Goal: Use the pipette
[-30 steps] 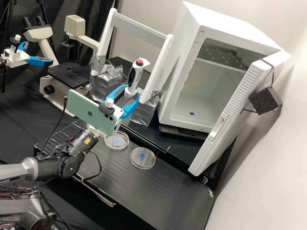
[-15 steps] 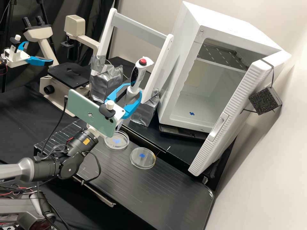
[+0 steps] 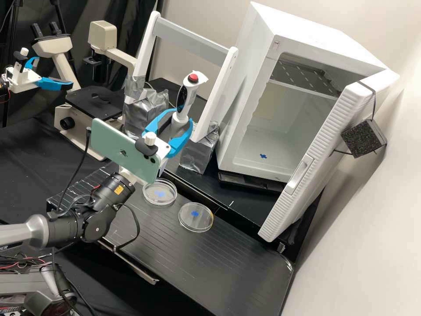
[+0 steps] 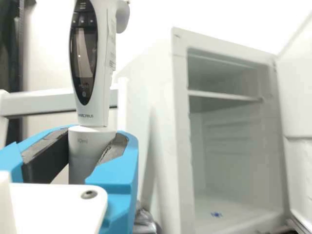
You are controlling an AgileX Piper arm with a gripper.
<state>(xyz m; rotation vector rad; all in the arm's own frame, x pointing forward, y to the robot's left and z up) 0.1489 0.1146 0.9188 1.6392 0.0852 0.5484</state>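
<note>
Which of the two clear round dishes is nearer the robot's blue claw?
The left-hand dish in the high view, just below the green phone there. The other dish lies farther from the gripper, to the right.

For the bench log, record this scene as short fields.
gripper: closed around the pipette
pipette pose: roughly upright, red button on top
petri dishes: two on the black bench, one by the phone, another beside it; blue mark in each
white cabinet: door open, blue mark on floor
behind pipette: white stand
</note>
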